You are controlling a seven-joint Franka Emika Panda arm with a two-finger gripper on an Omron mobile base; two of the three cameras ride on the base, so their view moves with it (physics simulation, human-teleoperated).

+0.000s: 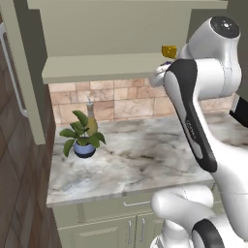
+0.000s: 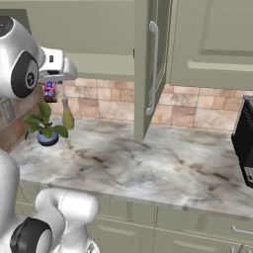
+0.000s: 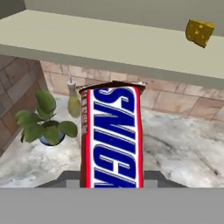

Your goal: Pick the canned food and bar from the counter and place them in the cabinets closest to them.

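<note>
The gripper (image 3: pixel 111 186) pinches the blue-and-white wrapped bar (image 3: pixel 112 138); its top could catch the pale green cabinet shelf (image 3: pixel 109 43) at 12 o'clock.

My claw gripped the bar (image 3: pixel 111 135), which stood upright before me. Above it ran the cabinet shelf (image 3: pixel 87 41), a yellow wedge (image 3: pixel 199 32) resting there. Below lay the counter (image 3: pixel 183 148), with 1 potted plant (image 3: pixel 43 122) and a bottle (image 3: pixel 73 101).
</note>
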